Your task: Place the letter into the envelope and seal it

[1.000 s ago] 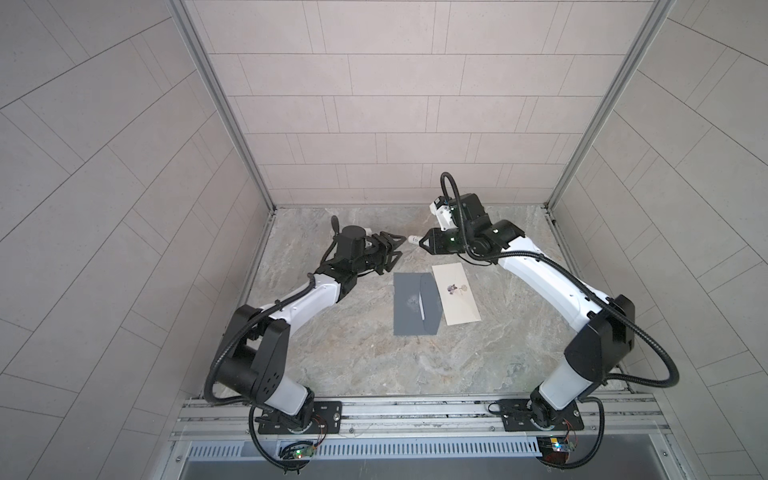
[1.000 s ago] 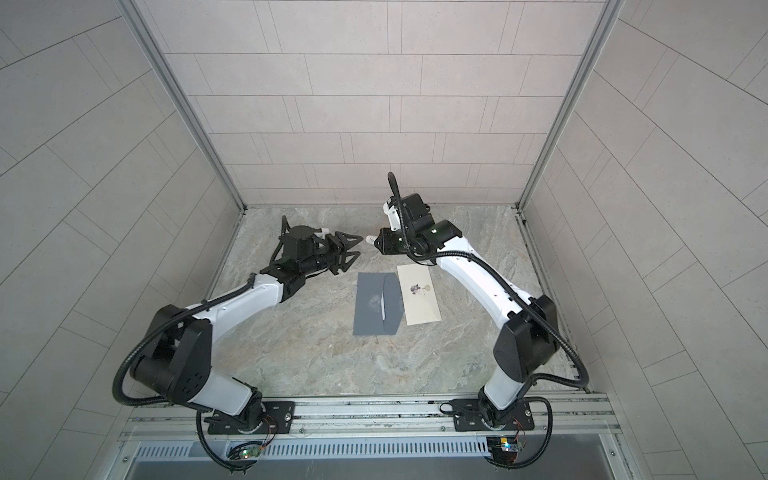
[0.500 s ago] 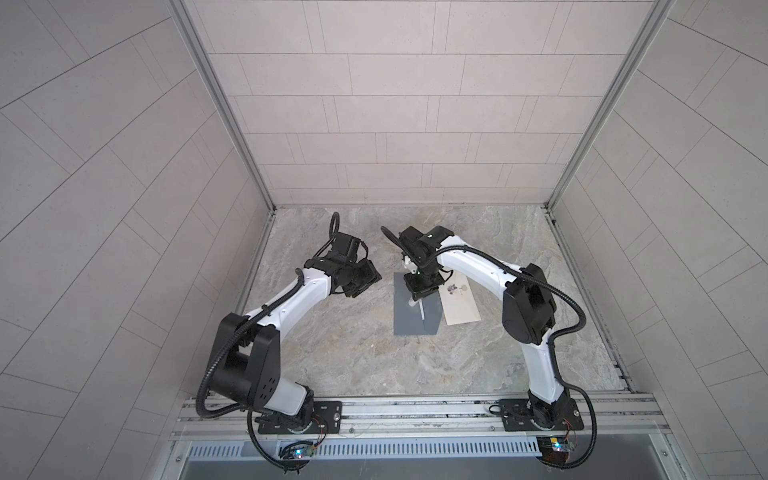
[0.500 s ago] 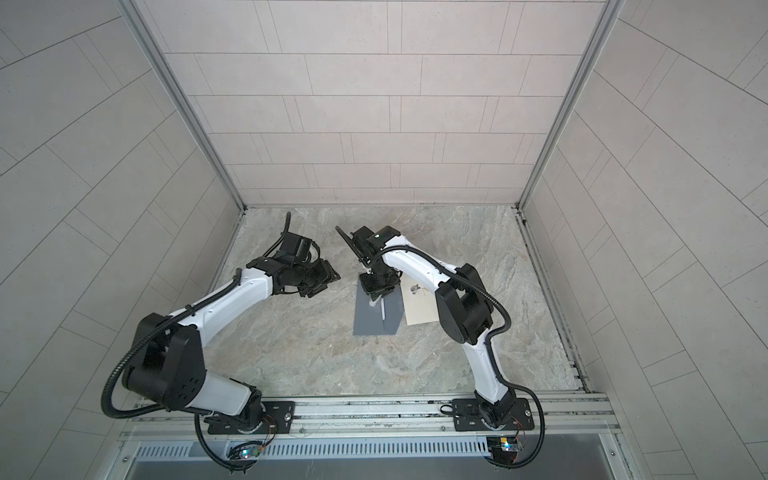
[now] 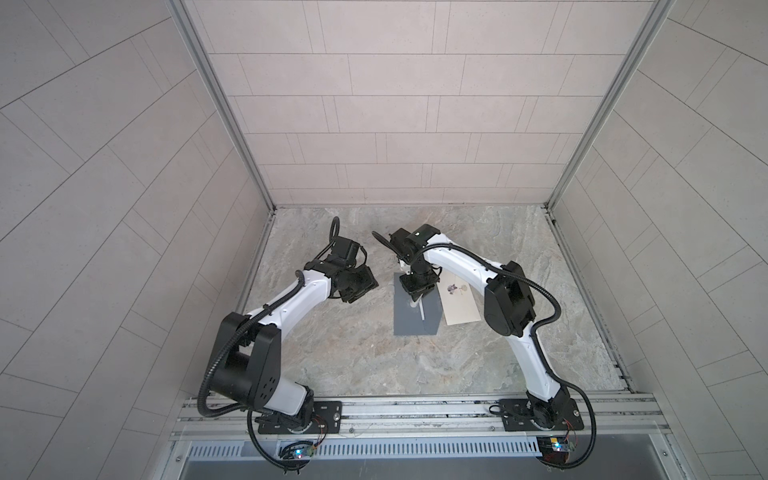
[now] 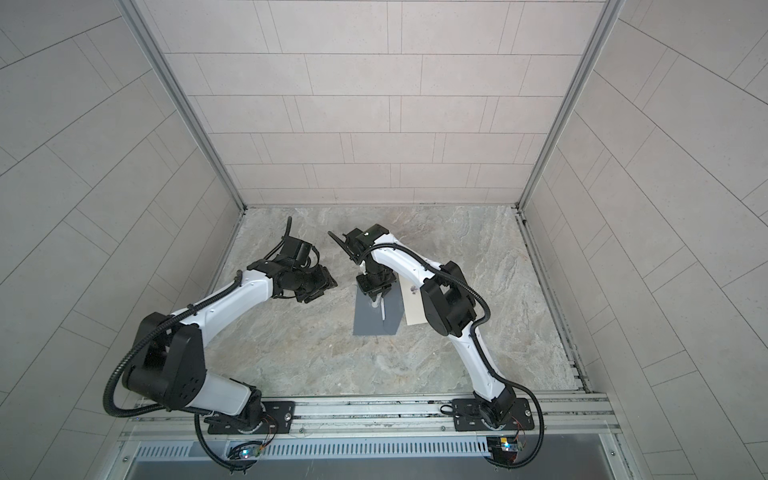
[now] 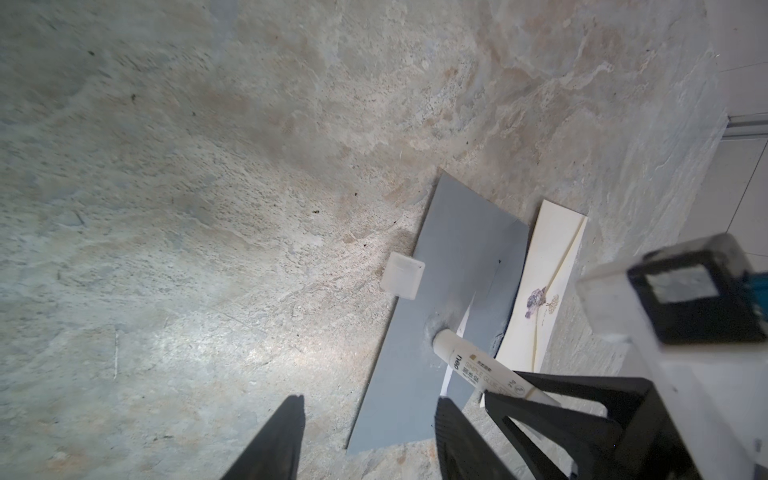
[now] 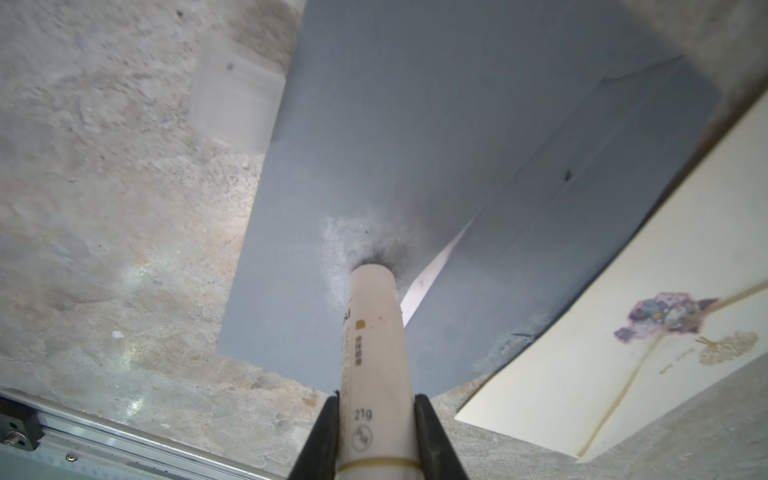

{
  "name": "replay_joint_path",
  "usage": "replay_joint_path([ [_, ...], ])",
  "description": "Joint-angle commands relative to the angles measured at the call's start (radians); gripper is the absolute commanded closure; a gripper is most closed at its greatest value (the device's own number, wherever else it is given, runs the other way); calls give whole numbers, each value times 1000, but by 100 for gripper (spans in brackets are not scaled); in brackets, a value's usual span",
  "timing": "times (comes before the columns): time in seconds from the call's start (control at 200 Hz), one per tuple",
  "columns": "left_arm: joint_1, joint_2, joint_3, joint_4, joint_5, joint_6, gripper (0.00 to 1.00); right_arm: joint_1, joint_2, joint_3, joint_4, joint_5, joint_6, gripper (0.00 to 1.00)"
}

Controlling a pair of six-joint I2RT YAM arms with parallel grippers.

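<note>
The grey envelope [image 5: 415, 322] lies flat in the middle of the counter [image 5: 374, 365]. The cream flowered sheet I take for the letter [image 5: 459, 305] lies just right of it, touching its edge, so seemingly not yet inside. The right pincer [image 8: 376, 399] is clamped on a glue stick [image 8: 376, 345]. The stick's tip presses on the envelope beside the flap edge, with pale smears around it. I'd keep the stroke short and light along that edge, or the loose paper may drag. The stick's cap [image 7: 404, 276] sits against the envelope's left edge. Further left hovers the left pincer [image 7: 370, 401], jaws apart and holding nothing; it could pin the envelope down.
</note>
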Motion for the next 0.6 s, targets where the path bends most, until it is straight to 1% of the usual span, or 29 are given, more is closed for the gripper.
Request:
replay_joint_path([
  [0.0, -2, 7, -11, -43, -13, 42, 42, 4, 43, 44, -35, 17, -14, 100],
  [0.13, -2, 40, -6, -54, 13, 88, 42, 13, 80, 92, -60, 62, -8, 100],
  [0.175, -2, 54, -5, -60, 25, 139, 42, 17, 91, 107, -68, 75, -6, 99],
  [0.31, -5, 116, -3, -73, 67, 217, 43, 22, 121, 141, -80, 99, 4, 99],
  [0.435, -12, 162, -7, -67, 116, 263, 44, 29, 127, 133, -68, 117, 15, 100],
  [0.595, -36, 203, -4, -64, 138, 302, 44, 48, 111, 71, -15, 134, 58, 100],
])
